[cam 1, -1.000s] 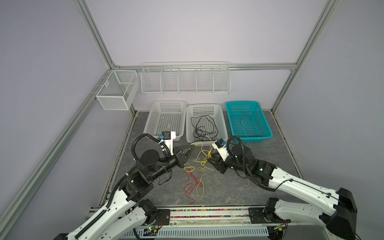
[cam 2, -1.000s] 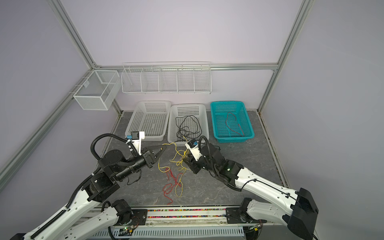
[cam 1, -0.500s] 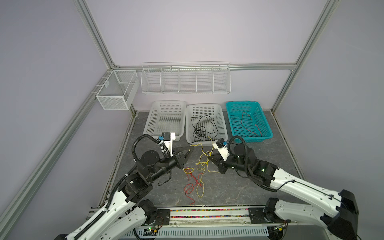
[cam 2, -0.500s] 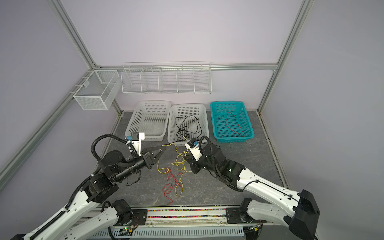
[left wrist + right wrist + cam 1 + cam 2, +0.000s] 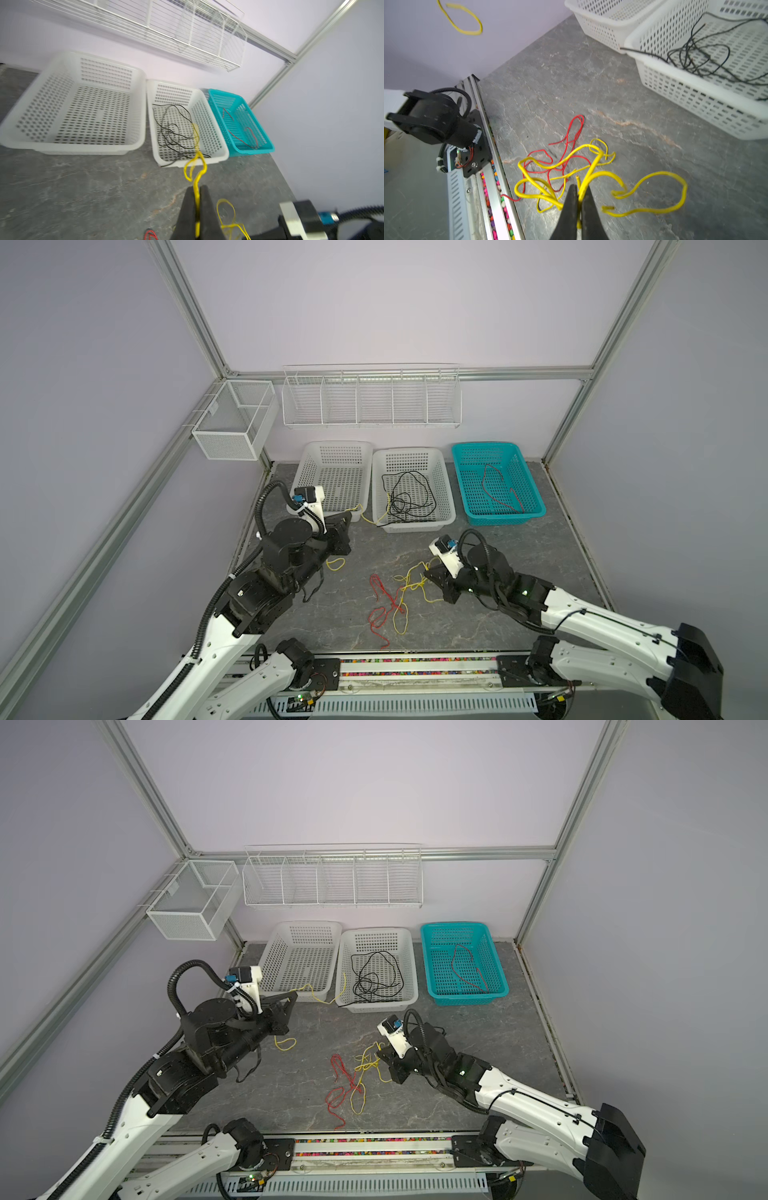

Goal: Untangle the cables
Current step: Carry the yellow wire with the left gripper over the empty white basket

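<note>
The left gripper (image 5: 197, 190) (image 5: 348, 514) is pinched tight on a thin yellow cable (image 5: 200, 176), its 2 black fingers pressed against the wire. It sits just in front of the near right corner of the left white perforated plastic basket (image 5: 336, 444). From the fingertips the cable sags to the right, then climbs over the near left rim of the middle white perforated plastic basket (image 5: 419, 526). A loose yellow loop hangs on the near side of that gripper.

The right gripper (image 5: 579, 190) (image 5: 428, 572) is low over the grey stone-patterned tabletop (image 5: 519, 556), right of centre. Its jaws are clamped narrowly on a yellow strand at the right edge of the tangle of yellow and red cables (image 5: 595, 164). That tangle lies on the tabletop near the front, between the 2 arms, with red and yellow loops crossing each other. I cannot tell whether both grippers hold the same wire.

A thin black cable (image 5: 401, 504) is coiled inside the middle basket. A red cable (image 5: 483, 483) lies in the teal perforated plastic basket (image 5: 505, 518) at far right.
</note>
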`<state>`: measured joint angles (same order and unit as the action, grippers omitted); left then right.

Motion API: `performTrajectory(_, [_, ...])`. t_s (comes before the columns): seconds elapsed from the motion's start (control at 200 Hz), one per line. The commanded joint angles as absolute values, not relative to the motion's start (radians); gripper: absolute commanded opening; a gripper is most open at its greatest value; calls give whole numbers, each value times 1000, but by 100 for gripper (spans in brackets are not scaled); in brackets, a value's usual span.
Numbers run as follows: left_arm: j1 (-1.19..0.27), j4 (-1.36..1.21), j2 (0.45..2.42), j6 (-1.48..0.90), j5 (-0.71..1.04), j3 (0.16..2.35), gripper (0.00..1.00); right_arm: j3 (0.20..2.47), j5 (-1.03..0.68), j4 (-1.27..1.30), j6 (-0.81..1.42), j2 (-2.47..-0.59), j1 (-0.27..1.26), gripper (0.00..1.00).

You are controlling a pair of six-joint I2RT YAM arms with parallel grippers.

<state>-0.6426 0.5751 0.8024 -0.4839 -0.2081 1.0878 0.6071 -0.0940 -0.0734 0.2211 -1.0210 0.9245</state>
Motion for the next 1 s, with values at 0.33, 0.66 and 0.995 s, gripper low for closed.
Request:
performTrajectory(0.33, [-393, 499, 972, -378, -272, 1193, 0, 532, -32, -77, 243, -933, 914, 7])
performTrajectory(0.66, [-269, 60, 1288, -325, -398, 1148, 0, 501, -67, -73, 193, -867, 890, 7])
performTrajectory(0.995, [-258, -200, 1613, -175, -472, 1236, 0, 418, -102, 11, 186, -818, 872, 7])
